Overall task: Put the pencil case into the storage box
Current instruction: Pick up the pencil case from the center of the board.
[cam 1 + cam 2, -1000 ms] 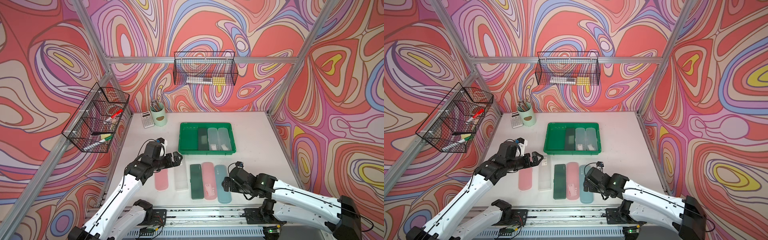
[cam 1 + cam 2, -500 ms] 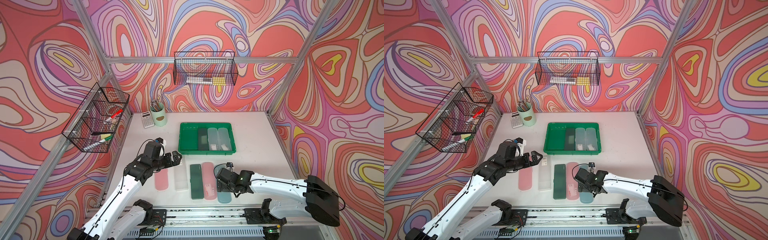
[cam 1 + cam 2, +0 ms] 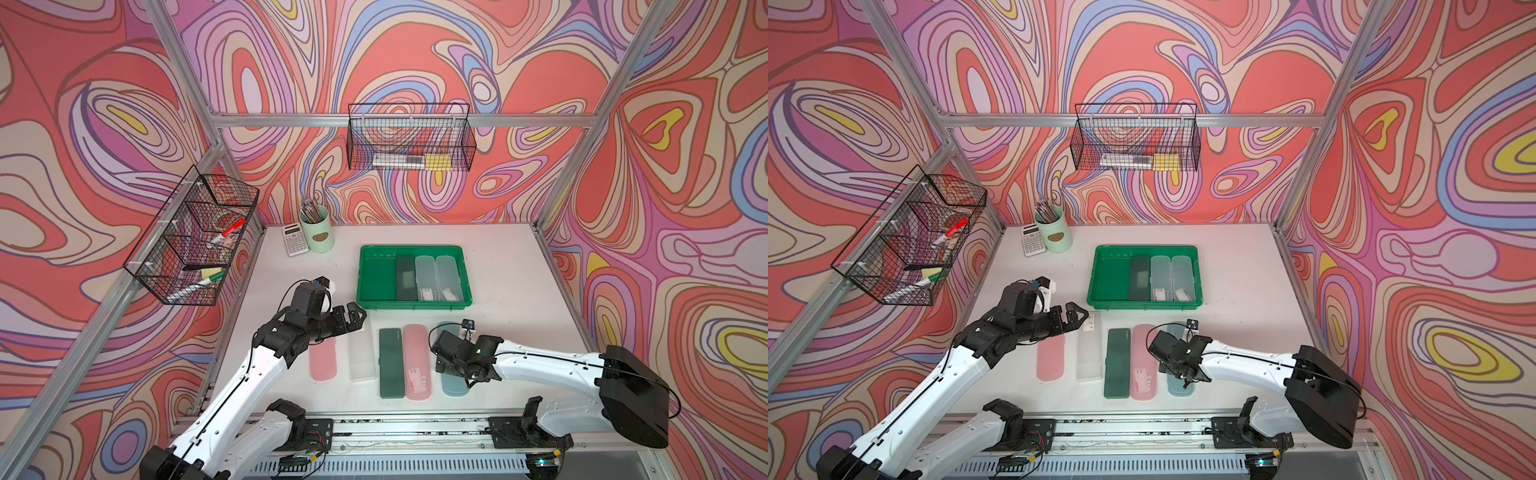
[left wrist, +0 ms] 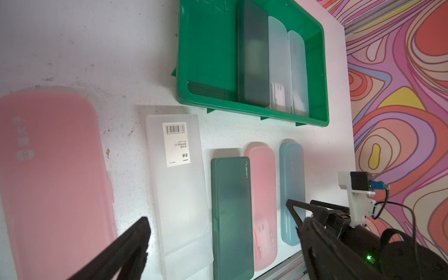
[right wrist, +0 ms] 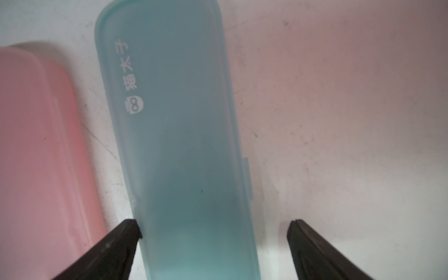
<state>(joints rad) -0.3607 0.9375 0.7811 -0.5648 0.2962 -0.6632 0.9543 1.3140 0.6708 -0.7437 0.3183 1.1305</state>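
Gripper [image 5: 213,226] on right arm moved in, now straddles blue pencil case [image 5: 169,121], wide open, holding nothing; I can close next.

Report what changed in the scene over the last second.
The right end effector moved toward the robot's left and came over the teal pencil case. Its jaws are open and straddle the case, and nothing is gripped yet. The left end effector hovers open, much as before. The storage box lies unmoved, but the teal case has shifted a little back and to the right.
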